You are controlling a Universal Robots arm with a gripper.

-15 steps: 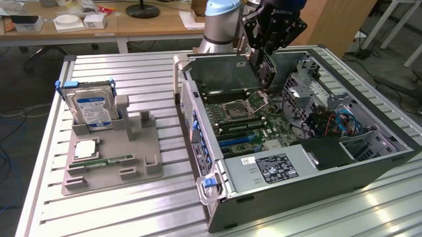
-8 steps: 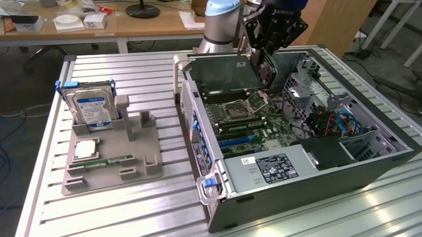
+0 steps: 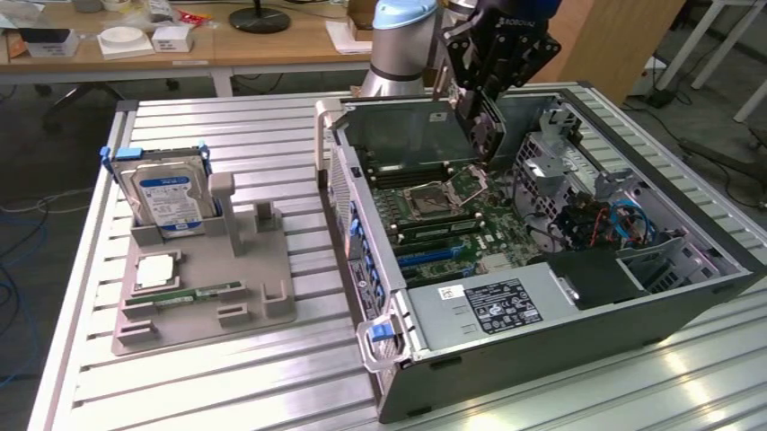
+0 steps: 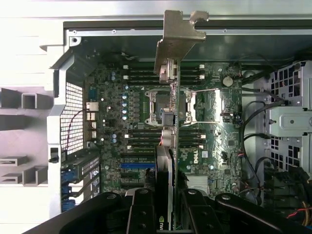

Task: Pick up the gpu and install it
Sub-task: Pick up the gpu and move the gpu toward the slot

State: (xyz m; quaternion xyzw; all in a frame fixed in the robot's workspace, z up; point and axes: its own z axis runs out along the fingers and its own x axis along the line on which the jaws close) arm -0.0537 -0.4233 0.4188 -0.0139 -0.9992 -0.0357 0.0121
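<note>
Item: graphics card (image 3: pixel 487 148), a thin dark board with a silvery end bracket (image 4: pixel 179 36). It is gripped in the hand (image 3: pixel 484 103), which is closed on it. In the wrist view the card (image 4: pixel 168 141) is seen edge-on, clamped between the two black fingers (image 4: pixel 144 207) of the hand (image 4: pixel 165 197), with the bracket at the end away from them. Location: hanging over the open computer case (image 3: pixel 599 310), above the motherboard (image 4: pixel 109 107) in the area of the processor socket (image 3: pixel 429 199) and the memory slots. It is not seated in any slot, and the blue slot (image 4: pixel 134 165) lies uncovered beside the card's line. Case contents: a power supply with a white label (image 3: pixel 504 305) at the near end, and drive bays with blue and red cables (image 3: pixel 612 220) toward the exterior view's right. Also on the slatted metal desk (image 3: pixel 240 377), well apart from the case toward the exterior view's left: a grey holder (image 3: pixel 258 269). It carries an upright hard drive with a blue-and-white label (image 3: pixel 168 202), a flat silvery square chip (image 3: pixel 156 269) and a slim green memory stick (image 3: pixel 192 294) lying in its groove. Background: a wooden bench (image 3: pixel 240 45) with small boxes and a round black base.
</note>
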